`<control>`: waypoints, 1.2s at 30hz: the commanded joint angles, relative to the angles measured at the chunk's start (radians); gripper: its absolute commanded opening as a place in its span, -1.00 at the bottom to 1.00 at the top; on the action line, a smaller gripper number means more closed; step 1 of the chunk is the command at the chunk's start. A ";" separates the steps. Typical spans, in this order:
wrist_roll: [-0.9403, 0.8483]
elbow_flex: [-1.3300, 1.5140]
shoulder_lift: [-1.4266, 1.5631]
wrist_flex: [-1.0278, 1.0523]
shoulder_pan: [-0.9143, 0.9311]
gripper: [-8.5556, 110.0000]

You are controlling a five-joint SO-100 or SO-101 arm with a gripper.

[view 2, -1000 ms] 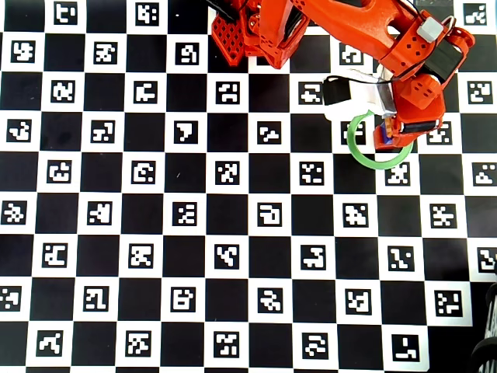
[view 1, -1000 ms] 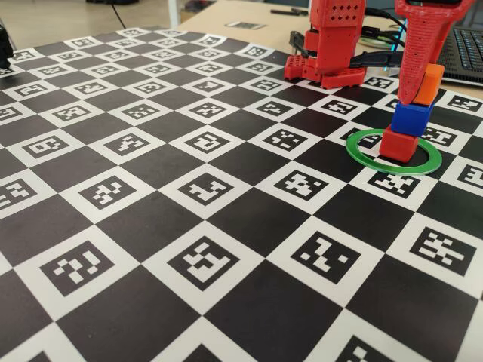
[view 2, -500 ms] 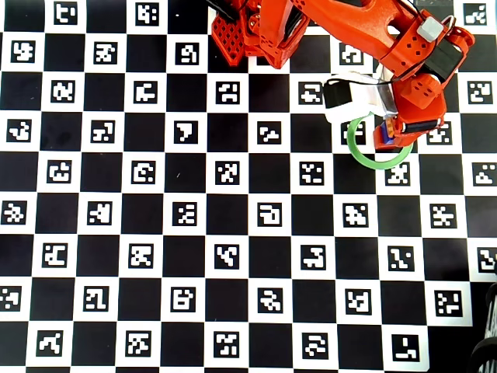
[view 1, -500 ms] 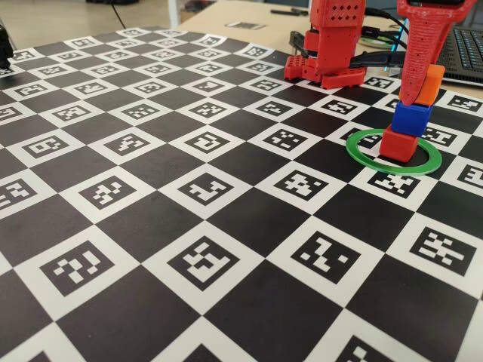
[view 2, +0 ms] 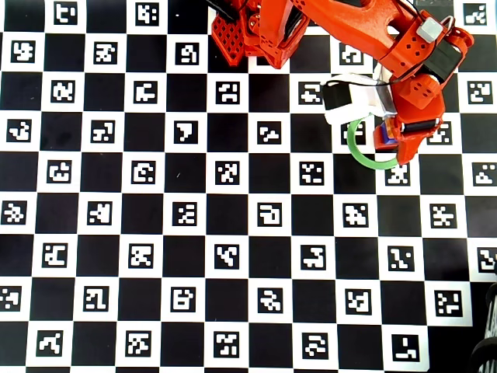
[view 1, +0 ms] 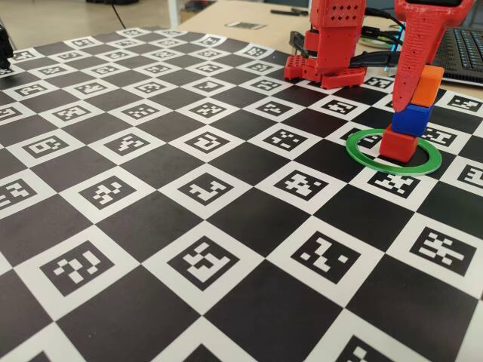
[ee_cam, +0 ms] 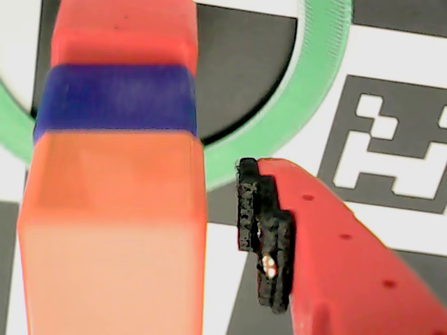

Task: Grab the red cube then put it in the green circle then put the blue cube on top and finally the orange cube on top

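Note:
The red cube point(view 1: 398, 145) stands inside the green circle point(view 1: 362, 154), with the blue cube point(view 1: 413, 118) on it and the orange cube point(view 1: 430, 84) on top, set slightly askew. The wrist view looks down the stack: orange cube point(ee_cam: 112, 230), blue cube point(ee_cam: 115, 98), red cube point(ee_cam: 122, 35), green circle point(ee_cam: 321, 70). My red gripper point(view 1: 411, 94) straddles the orange cube and is open. Its padded finger point(ee_cam: 262, 237) stands clear of the cube's right side with a gap. The other finger is hidden. In the overhead view the arm covers the stack point(view 2: 384, 136).
The arm's red base point(view 1: 332, 45) stands on the checkerboard mat just behind and left of the stack. A dark keyboard point(view 1: 462, 49) and cables lie at the back right on a wooden table. The checkerboard point(view 1: 189, 226) stretches left and forward.

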 commanded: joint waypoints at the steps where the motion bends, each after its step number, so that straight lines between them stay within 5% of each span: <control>1: -0.017 -0.178 0.086 0.160 0.021 -0.18; 8: -0.204 -0.295 0.181 0.264 0.141 -0.17; 17: -0.597 -0.219 0.316 0.129 0.611 -0.22; 29: -1.235 0.336 0.652 -0.354 0.973 -0.95; 36: -1.430 0.752 0.966 -0.618 0.911 -0.96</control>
